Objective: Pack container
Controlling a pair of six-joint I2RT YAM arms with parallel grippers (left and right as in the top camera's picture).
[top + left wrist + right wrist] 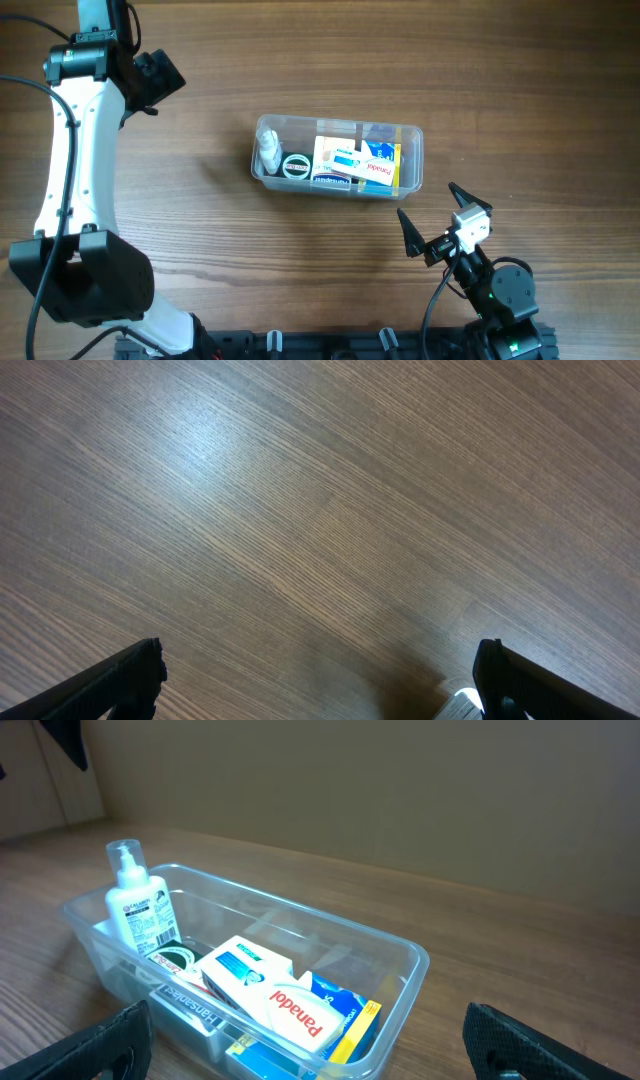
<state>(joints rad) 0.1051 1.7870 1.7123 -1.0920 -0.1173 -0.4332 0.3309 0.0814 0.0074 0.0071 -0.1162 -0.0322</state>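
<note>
1. Right tool [438,212]: jaws spread wide, nothing held
2. Container [415,160]: stands upright on the table [300,280], near the right tool and directly ahead of its open jaws, not touching either finger. From the right wrist view the container [405,960] fills the space ahead of the tool [320,1045], with its near long wall facing the camera
3. Contents, as seen from the right tool: a white pump bottle [137,910] stands upright at the far-left end; a roll of tape [175,958] lies just beside it; a Panadol box [290,1010] rests tilted on top of the other boxes towards the near-right end, with a blue-and-white box [245,965] touching it on the left
4. A yellow box [397,165] sits at the container end nearest the right tool
5. Left tool [320,685]: jaws wide, holding nothing, only bare table beneath. The container is well apart from it
</note>
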